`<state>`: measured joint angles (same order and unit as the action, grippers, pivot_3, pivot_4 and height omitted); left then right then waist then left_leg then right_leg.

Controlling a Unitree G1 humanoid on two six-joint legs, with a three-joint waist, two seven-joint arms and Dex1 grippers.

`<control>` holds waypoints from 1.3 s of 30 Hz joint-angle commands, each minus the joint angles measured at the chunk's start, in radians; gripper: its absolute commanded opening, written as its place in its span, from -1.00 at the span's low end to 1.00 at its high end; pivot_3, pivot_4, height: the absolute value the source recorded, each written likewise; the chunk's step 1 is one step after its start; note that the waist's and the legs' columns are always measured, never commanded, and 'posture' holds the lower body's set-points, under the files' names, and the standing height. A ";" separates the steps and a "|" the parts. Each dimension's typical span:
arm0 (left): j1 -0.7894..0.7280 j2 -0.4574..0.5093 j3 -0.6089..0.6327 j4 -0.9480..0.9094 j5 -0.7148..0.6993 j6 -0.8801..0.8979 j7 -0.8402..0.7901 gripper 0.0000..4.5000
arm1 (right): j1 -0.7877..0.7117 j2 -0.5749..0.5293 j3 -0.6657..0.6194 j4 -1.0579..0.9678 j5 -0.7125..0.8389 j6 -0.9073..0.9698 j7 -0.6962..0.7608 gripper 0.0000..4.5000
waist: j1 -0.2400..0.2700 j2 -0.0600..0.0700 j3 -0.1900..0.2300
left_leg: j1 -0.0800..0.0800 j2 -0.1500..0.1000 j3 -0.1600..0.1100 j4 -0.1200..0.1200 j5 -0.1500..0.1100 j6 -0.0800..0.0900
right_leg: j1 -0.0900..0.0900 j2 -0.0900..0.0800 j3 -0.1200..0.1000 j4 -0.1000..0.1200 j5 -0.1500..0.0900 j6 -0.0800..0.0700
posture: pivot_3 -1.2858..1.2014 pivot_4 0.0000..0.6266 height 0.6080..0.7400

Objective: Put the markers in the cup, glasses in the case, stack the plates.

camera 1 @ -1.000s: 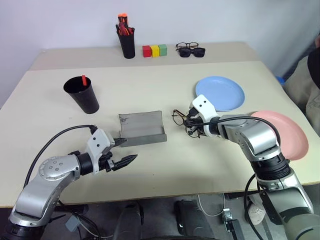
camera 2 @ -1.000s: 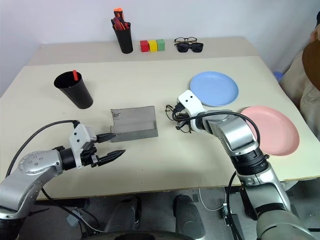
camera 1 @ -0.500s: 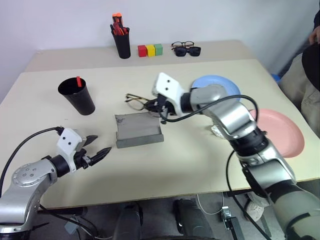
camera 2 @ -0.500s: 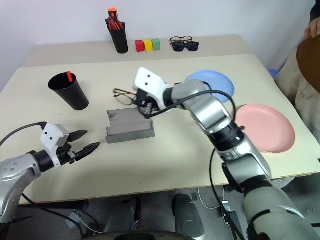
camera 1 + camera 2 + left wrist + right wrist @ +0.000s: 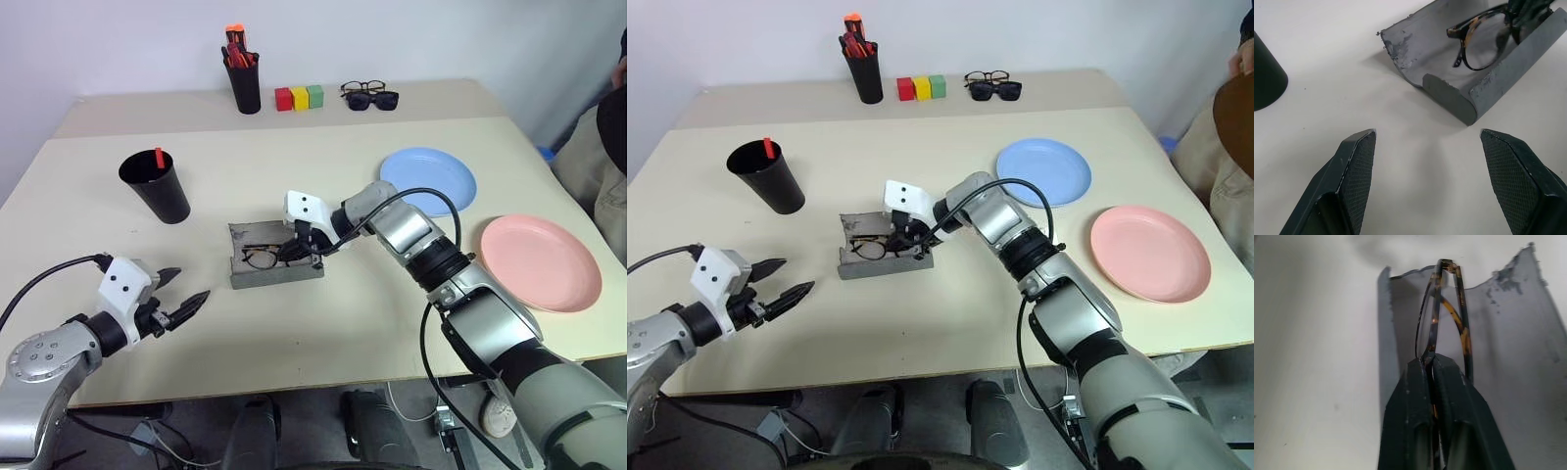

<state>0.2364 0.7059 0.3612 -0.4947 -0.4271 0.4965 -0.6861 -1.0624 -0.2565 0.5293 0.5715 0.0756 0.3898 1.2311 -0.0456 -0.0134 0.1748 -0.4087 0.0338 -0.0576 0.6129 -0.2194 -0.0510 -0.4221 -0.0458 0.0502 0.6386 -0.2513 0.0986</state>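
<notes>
The grey case [image 5: 279, 275] lies open at the table's middle with the thin black glasses [image 5: 260, 258] resting inside it. My right gripper [image 5: 294, 249] reaches into the case from its right end, shut on the glasses' frame [image 5: 1442, 308]. To the left of the case and nearer the front edge, my left gripper [image 5: 186, 286] hovers open and empty, pointing toward the case [image 5: 1449, 98]. The black cup [image 5: 162, 191] stands at the left with a red marker [image 5: 158, 157] upright in it. The blue plate [image 5: 428, 181] and pink plate [image 5: 539, 262] lie apart at the right.
Along the back stand a slim black pot of red-orange pens [image 5: 246, 83], three coloured blocks [image 5: 301, 98] and dark sunglasses [image 5: 370, 98]. A person [image 5: 612, 127] is at the right edge.
My right gripper carried the glasses leftward from beside the case and lowered them into it. My left gripper drew away from the case to the left, still open.
</notes>
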 commanded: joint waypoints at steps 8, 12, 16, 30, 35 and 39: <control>-0.335 -0.046 -0.095 0.112 -0.019 0.058 0.059 -0.49 | 0.033 -0.041 -0.206 -0.221 0.008 0.037 -0.175 0.75 | 0.007 0.000 0.000 | -0.001 -0.001 0.000 0.001 0.000 0.000 | -0.001 -0.001 0.000 0.002 0.000 0.000 | 0.03 -0.52 1.00; -0.642 -0.115 -0.262 0.323 0.097 0.084 0.138 -0.92 | 0.243 -0.129 -0.301 -0.580 0.050 0.100 -0.235 0.75 | 0.032 -0.002 -0.001 | -0.001 -0.002 -0.002 0.002 0.000 0.000 | 0.000 -0.001 -0.001 0.004 0.000 0.001 | 0.03 -0.52 1.00; -0.906 -0.209 -0.346 0.610 0.154 0.098 0.162 -0.92 | 0.469 -0.202 -0.365 -0.900 0.084 0.185 -0.298 0.75 | 0.030 -0.002 -0.001 | -0.001 -0.003 -0.002 0.003 0.000 0.000 | 0.000 -0.001 0.000 0.005 -0.001 0.002 | 0.03 -0.52 1.00; -1.191 -0.238 -0.557 1.121 0.286 0.076 -0.185 -0.92 | 0.707 -0.284 -0.455 -1.160 0.129 0.325 -0.483 0.75 | 0.001 -0.002 0.000 | 0.000 -0.002 -0.002 0.002 0.000 0.000 | -0.002 0.001 0.000 0.008 -0.003 0.001 | 0.03 -0.52 1.00; -1.107 -0.192 -0.548 0.991 0.273 0.090 -0.257 -0.92 | 0.687 -0.291 -0.451 -1.116 0.129 0.304 -0.499 0.75 | 0.002 -0.002 0.000 | 0.000 -0.002 -0.002 0.002 0.000 0.000 | -0.001 0.000 0.000 0.008 -0.003 0.001 | 0.03 -0.52 1.00; -1.012 -0.155 -0.513 0.798 0.230 0.158 -0.277 -0.92 | 0.668 -0.288 -0.445 -1.065 0.129 0.293 -0.514 0.75 | 0.002 -0.002 0.000 | 0.000 -0.002 -0.002 0.002 0.000 0.000 | -0.001 0.000 0.000 0.009 -0.003 0.001 | 0.03 -0.52 1.00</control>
<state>-0.7913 0.5305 -0.1748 0.3897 -0.1726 0.6318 -0.9448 -0.3738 -0.5401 0.0953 -0.4915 0.2000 0.7062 0.7285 -0.0434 -0.0159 0.1747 -0.4089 0.0317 -0.0595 0.6152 -0.2191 -0.0512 -0.4235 -0.0460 0.0507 0.6472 -0.2542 0.0999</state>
